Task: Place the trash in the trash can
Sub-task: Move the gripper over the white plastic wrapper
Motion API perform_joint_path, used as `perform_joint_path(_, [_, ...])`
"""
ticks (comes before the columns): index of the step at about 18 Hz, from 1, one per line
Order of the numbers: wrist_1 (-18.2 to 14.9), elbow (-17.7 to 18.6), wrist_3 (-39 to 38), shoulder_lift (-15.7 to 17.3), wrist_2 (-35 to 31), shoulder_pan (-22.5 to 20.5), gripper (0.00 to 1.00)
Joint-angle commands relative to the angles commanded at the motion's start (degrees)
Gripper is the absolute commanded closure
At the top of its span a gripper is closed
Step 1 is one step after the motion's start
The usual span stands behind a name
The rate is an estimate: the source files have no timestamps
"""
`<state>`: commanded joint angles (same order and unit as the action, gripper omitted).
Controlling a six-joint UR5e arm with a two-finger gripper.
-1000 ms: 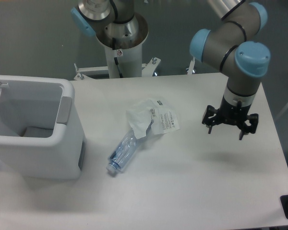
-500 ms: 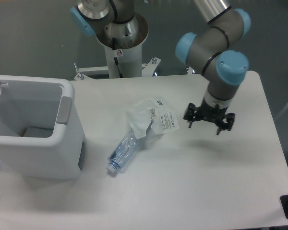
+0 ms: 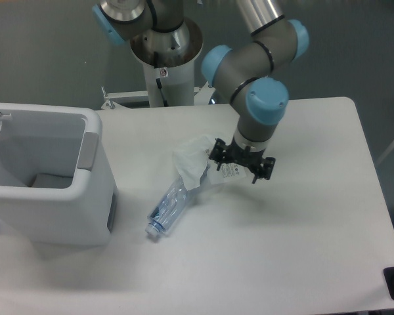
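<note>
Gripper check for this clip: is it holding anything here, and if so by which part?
Nothing is held. The gripper is open above the labelled end of the wrapper, which lies on the table overlapping the bottle.

We take the trash can [image 3: 49, 177] as our landmark: it stands on the worktop [image 3: 295, 249] at the left edge. To its right lies the bottle [image 3: 167, 209]. The wrapper [image 3: 200, 164] lies right of the can, behind the bottle and over its far end. The tool [image 3: 241, 161] hangs over the wrapper's right side.
</note>
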<state>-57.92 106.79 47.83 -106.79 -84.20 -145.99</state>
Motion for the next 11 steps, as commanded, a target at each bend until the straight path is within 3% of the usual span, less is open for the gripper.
perform_joint_path(11, [0.09,-0.62,-13.81,-0.18,0.0,4.75,0.0])
